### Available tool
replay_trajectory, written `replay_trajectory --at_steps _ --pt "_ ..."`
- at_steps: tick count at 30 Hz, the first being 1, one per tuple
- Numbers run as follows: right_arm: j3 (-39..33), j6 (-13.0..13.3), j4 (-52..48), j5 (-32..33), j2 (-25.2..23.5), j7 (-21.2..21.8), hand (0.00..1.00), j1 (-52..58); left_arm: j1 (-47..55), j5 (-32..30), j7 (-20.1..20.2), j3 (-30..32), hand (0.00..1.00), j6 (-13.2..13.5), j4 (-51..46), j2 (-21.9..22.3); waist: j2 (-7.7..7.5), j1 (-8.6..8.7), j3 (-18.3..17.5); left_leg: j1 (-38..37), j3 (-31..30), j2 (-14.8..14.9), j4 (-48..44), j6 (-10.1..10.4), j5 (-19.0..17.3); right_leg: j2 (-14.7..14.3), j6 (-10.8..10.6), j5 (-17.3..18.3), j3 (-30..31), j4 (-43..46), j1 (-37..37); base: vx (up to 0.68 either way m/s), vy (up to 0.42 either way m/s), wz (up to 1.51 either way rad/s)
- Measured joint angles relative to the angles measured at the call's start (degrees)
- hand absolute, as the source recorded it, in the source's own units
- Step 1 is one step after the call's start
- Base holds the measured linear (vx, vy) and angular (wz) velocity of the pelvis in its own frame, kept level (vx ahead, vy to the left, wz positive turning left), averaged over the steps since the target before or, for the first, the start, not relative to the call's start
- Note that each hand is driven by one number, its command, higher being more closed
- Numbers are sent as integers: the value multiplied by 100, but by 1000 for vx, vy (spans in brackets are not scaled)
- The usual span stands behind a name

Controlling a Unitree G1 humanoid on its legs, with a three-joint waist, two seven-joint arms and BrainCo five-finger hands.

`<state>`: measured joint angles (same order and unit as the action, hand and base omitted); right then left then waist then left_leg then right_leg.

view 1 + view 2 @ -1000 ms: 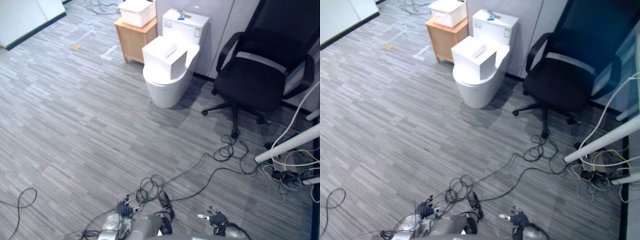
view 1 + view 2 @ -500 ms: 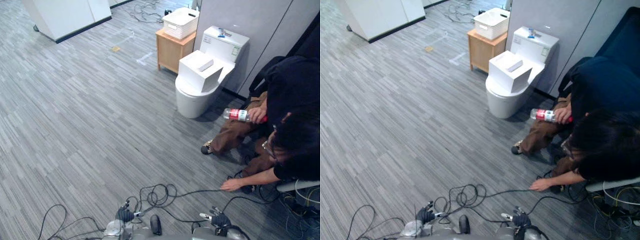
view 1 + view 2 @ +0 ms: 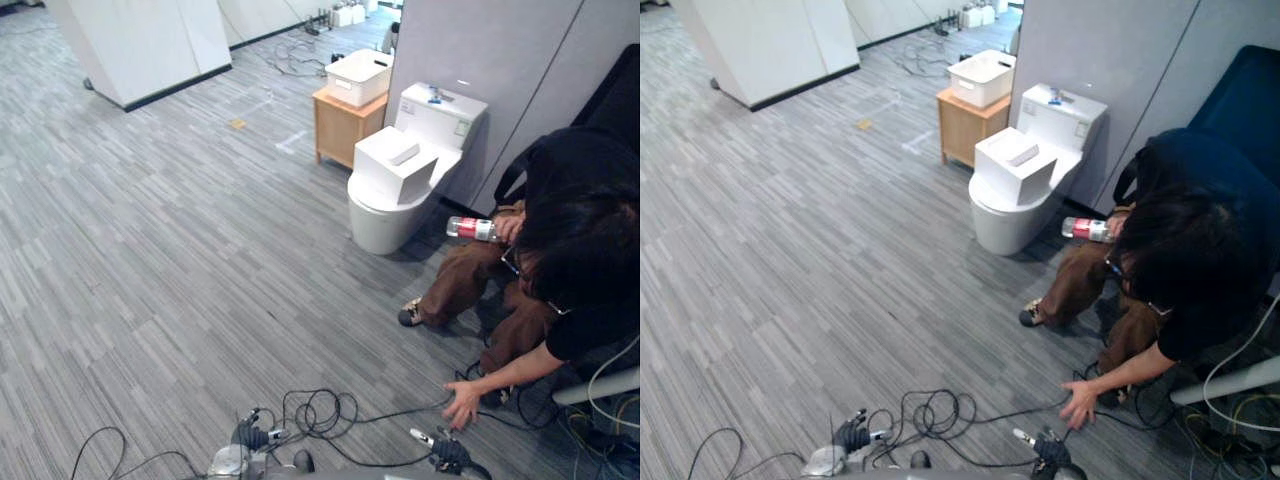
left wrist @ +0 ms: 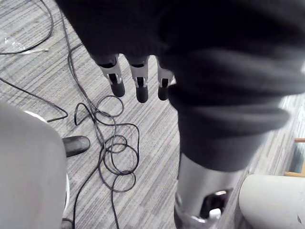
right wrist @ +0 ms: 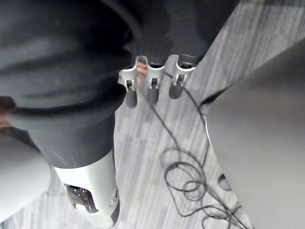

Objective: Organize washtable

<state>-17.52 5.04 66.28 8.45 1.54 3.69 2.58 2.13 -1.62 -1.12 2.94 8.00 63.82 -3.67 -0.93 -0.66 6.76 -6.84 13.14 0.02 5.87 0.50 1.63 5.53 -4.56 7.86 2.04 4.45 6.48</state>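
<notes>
Our left hand [image 3: 248, 437] hangs low, and in its wrist view the fingers [image 4: 142, 88] point straight down at the grey striped floor [image 3: 150, 250]. They are released and hold nothing. Our right hand [image 3: 447, 457] hangs the same way on the other side. Its fingers [image 5: 152, 90] are straight and loose too, with nothing in them.

We cannot tell which piece here is meant as the washtable. Apart from the black cables on the floor, the loose things we see all lie well beyond both sets of fingers.

Far ahead of the fingers a white toilet [image 3: 385, 205] stands against a grey wall [image 3: 480, 50]. A white box [image 3: 395, 165] sits on its closed lid, and a small blue thing [image 3: 433, 96] lies on top of its tank. Just beside the toilet, toward the side of our left fingers, stands a small wooden cabinet [image 3: 345, 130] with a white basket [image 3: 358, 75] on top of it.

A person [image 3: 570, 250] in dark clothes sits on the right-finger side of the toilet, bent forward. One of the person's hands holds a clear bottle [image 3: 470, 228] with a red label. The bottle lies on its side in that grip, off the floor and near the toilet bowl. The person's other hand [image 3: 462, 403] is spread above the floor just ahead of our right fingers, close to them but apart.

Far off past the left fingers, a big white cupboard [image 3: 150, 45] stands on the floor.
</notes>
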Motion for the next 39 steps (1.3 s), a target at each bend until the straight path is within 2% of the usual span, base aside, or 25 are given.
replay_trajectory --at_steps 11,17,20,22,24,26,27,28,31,35,38,39 --pt "7 -54 35 -228 14 6 0 -49 -91 -5 100 -68 0 -22 148 -52 10 8 -11 16 -200 58 2 69 49 -46 31 -20 -232 -124 127 -39 -46 10" --pt "-8 -98 44 -458 12 22 0 -88 -98 -5 102 -71 0 -21 144 -86 -31 4 -8 93 -334 -24 2 65 45 29 -6 4 -393 -171 156 19 -22 12" --pt "-148 -122 85 -465 9 24 0 -116 -97 -4 103 -67 0 -22 139 -87 -33 2 -4 84 -335 -111 1 -3 -1 112 -72 49 -413 -130 160 29 13 4" --pt "-255 -137 87 -468 16 24 0 -126 -95 -3 104 -62 0 -23 125 -88 -40 -2 20 25 -337 -212 0 -69 -45 220 -200 186 -430 137 130 45 40 4" --pt "-452 -140 82 -452 92 35 0 -132 -94 1 104 -57 0 -21 90 -65 21 -2 144 -191 -365 -313 -5 -193 -130 373 -397 358 -491 977 -46 5 81 7" --pt "-461 -136 25 -440 147 36 0 -129 -83 8 106 -53 0 -23 85 -59 82 -6 157 -242 -404 -337 -33 -258 -173 425 -388 361 -472 1858 -415 0 82 5" --pt "-468 -120 -22 -372 129 36 0 -102 -68 45 106 -44 0 -24 69 -103 77 2 176 -333 -512 -409 -39 -347 -229 452 -306 403 -352 2568 -772 79 50 18" --pt "-499 -104 -35 -271 118 35 0 -99 -53 104 101 15 0 -42 33 -118 55 7 197 -403 -562 -443 -40 -403 -266 446 -251 570 -108 2884 -906 80 37 23" --pt "-498 -95 -30 -137 113 32 0 -71 24 100 108 255 0 -31 -24 -101 49 20 171 -492 -791 -357 -42 -435 -290 126 -176 796 153 2838 -1162 56 -2 35" --pt "-443 -96 -110 55 103 33 0 -62 19 99 100 689 0 -33 -26 31 99 10 167 -546 -895 -97 -93 -344 -398 -315 -144 721 498 2234 -1630 77 -65 27" --pt "-277 -104 -249 66 74 30 0 38 33 85 101 935 0 -30 -42 150 32 -12 134 -460 -926 19 -721 -133 -867 -445 -60 284 943 1542 -1715 165 -129 7" --pt "-172 -97 -265 79 47 37 0 108 49 59 109 1033 0 -31 -72 175 -60 -13 98 -460 -977 -10 -918 -33 -1069 -420 -73 102 1207 1381 -1662 165 -130 13"
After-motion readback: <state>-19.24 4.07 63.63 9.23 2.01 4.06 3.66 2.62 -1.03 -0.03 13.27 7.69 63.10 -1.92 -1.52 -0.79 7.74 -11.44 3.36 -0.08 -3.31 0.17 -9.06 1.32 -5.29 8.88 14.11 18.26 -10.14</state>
